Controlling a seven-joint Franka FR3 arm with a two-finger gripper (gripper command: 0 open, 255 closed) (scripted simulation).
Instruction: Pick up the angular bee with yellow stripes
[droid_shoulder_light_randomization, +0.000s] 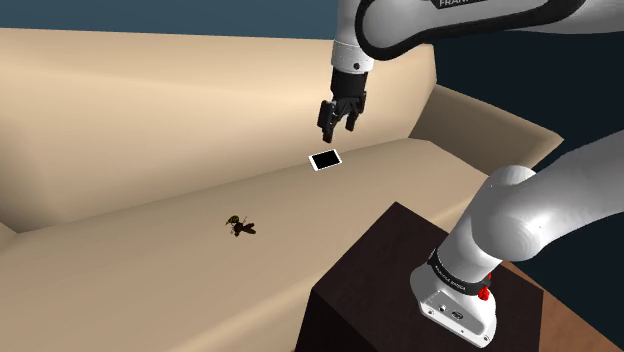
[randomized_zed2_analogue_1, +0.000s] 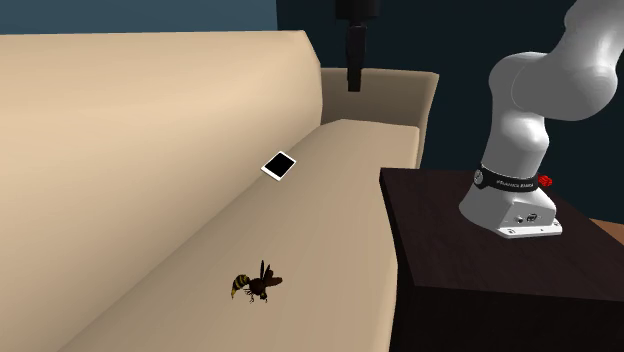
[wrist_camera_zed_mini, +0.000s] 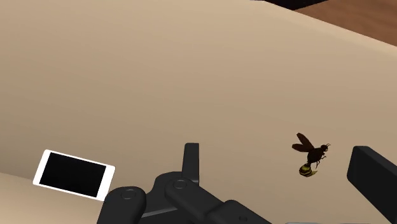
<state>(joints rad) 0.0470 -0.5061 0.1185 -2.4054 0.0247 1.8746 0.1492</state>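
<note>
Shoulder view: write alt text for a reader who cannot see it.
The black gripper hangs open above a beige sofa seat, near a white-framed phone lying flat. A small dark bee with yellow stripes lies on the seat, apart from the phone, toward the view's left. The dark stand sits at lower right.

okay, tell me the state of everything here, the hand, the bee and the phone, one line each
hand: open, empty, up in the air, nearer the phone than the bee.
bee: lying on the sofa seat, not held.
phone: lying flat on the seat, screen up and black.
</note>
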